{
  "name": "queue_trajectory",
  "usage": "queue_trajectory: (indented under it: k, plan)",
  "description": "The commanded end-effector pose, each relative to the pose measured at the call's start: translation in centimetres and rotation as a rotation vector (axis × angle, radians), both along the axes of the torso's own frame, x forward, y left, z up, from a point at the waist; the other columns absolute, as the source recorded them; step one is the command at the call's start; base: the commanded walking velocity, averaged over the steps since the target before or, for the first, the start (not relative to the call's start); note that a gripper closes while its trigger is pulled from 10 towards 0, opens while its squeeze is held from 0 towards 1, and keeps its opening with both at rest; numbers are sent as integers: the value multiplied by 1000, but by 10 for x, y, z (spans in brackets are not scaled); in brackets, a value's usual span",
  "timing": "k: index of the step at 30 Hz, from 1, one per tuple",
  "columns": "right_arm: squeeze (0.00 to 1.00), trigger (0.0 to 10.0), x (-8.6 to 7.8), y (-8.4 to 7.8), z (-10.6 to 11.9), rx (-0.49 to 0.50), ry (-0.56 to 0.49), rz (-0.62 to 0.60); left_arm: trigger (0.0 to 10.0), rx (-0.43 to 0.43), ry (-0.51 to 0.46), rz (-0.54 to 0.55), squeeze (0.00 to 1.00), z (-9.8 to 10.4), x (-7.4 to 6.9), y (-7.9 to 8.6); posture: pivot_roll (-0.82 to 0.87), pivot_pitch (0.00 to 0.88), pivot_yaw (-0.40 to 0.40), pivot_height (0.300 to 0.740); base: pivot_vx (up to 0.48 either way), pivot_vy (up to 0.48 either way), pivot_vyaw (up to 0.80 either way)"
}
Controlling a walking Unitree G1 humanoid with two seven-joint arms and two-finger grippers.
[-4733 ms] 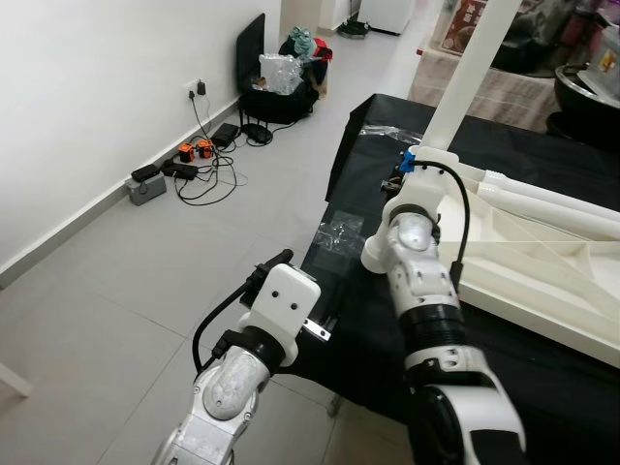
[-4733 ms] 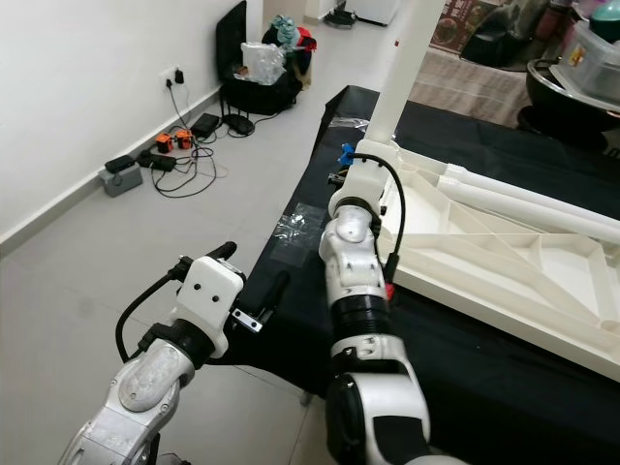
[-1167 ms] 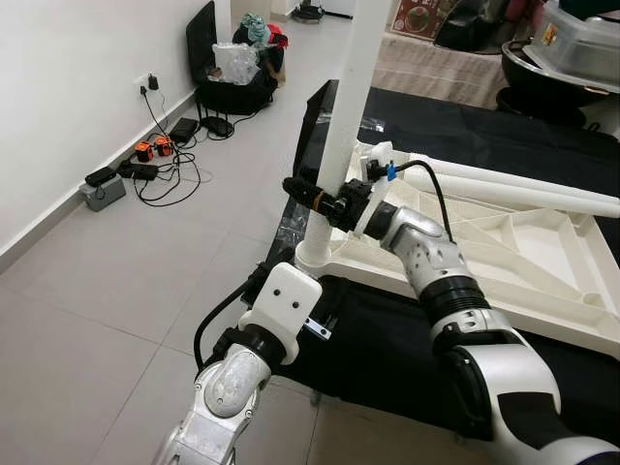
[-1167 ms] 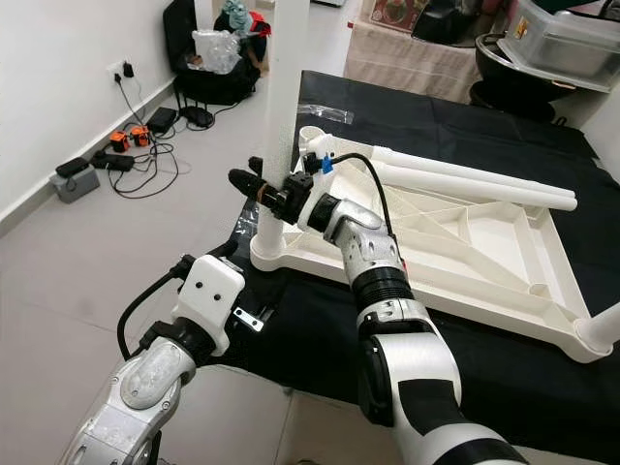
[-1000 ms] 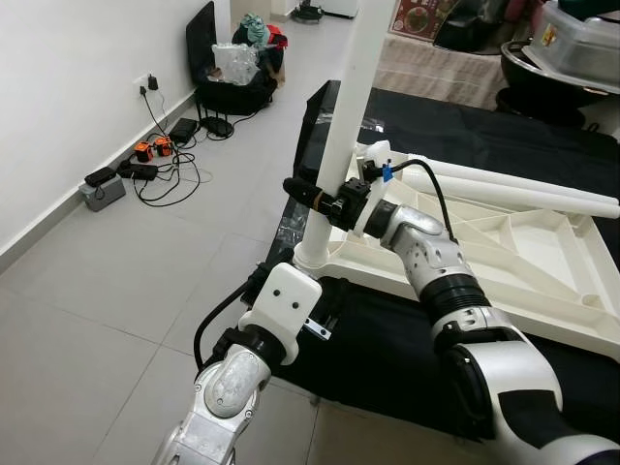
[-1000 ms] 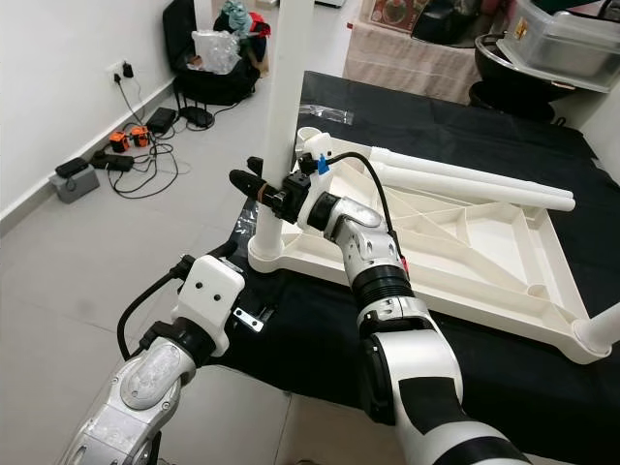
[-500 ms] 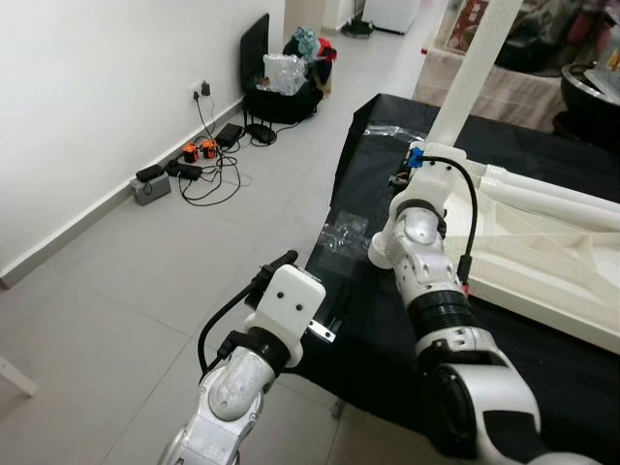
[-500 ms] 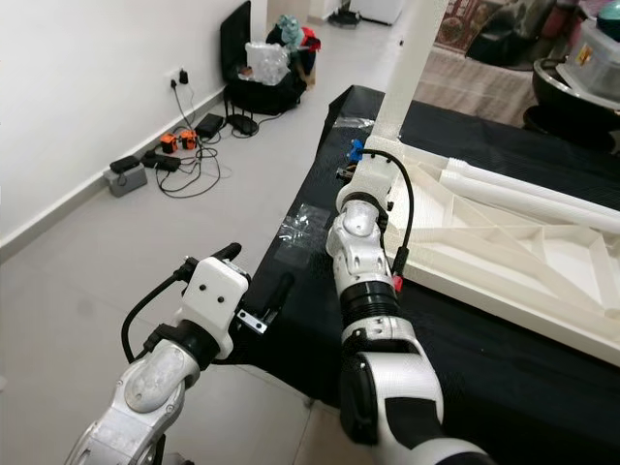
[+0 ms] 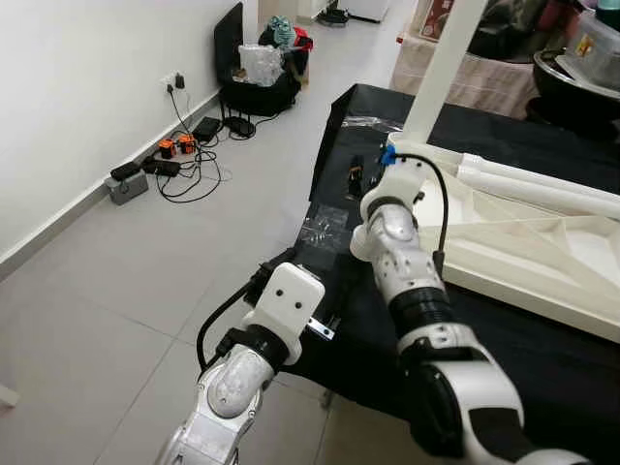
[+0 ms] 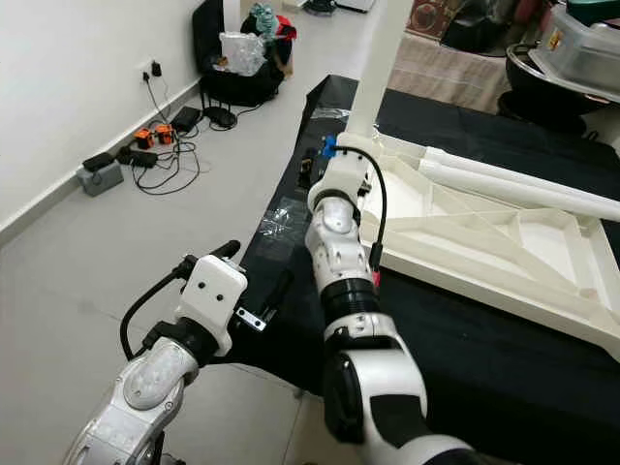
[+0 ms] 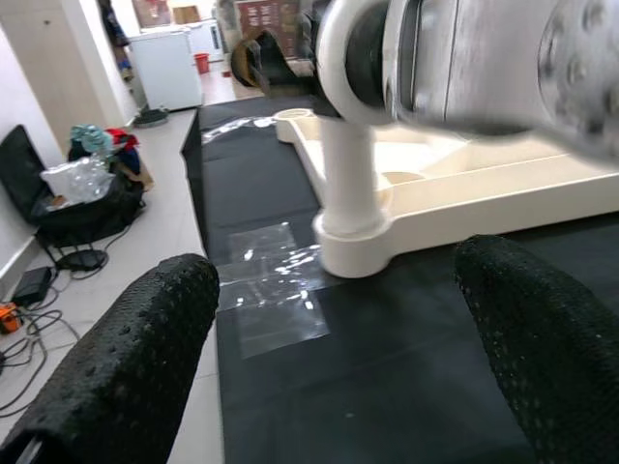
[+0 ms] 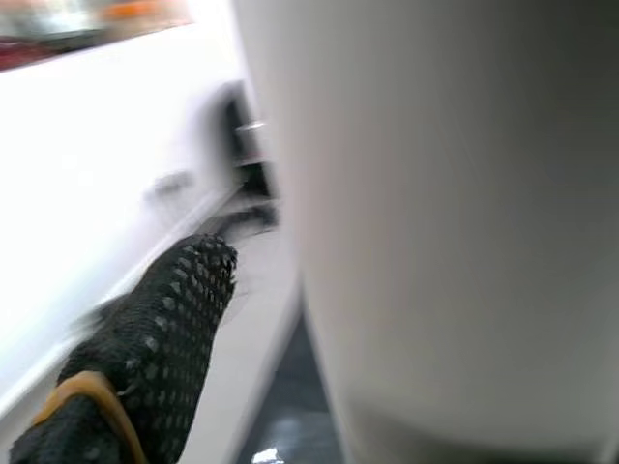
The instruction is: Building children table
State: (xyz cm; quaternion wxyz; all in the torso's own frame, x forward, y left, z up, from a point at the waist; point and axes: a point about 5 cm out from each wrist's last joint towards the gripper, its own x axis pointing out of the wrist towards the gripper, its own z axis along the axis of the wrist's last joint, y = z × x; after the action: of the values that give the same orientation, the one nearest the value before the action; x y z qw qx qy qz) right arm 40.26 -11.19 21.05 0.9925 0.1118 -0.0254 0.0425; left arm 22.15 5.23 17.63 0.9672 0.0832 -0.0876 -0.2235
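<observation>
R end effector (image 12: 290, 319) at 1 upright leg (image 9: 441, 68).

White children's table (image 10: 484, 232) lies upside down on black-covered counter (image 10: 465, 358), one leg (image 10: 380, 58) upright at its corner near counter's left edge. Right arm (image 10: 339, 252) reaches to that leg's base. Left arm (image 10: 184, 339) hangs off counter's front-left corner, above grey tiled floor (image 10: 116, 232). Cables, chargers (image 10: 145, 145) along wall.

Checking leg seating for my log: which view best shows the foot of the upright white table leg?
The left wrist view: the upright white plastic table leg meets its round corner socket in plain sight. In both eye views the right arm covers that joint; the right wrist view gives a blurred close-up of the leg's side.
</observation>
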Motion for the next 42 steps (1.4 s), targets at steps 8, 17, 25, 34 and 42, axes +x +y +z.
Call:
queue_trajectory:
  k: [8,17,25,34,42]
  plan:
    - [0,10000,-28,20,-2,-88,-104,921,10000,3,4,-5,0,-1,-1,-2,78,58,-135,740,0,0,0]
    - [0,0,-23,24,-13,-157,-64,958,10000,5,6,2,0,0,-2,-1,90,64,-138,740,0,0,0]
    - [0,0,-13,16,-13,-84,-64,765,10000,8,6,3,0,-1,-2,0,82,52,-132,740,0,0,0]
    - [0,0,-10,13,-15,-105,-62,646,10000,8,4,-1,0,-1,-1,0,79,48,-131,740,0,0,0]
    - [0,0,-5,-41,-30,-144,94,-297,10000,8,2,-5,0,-2,-1,-2,74,48,-128,740,0,0,0]
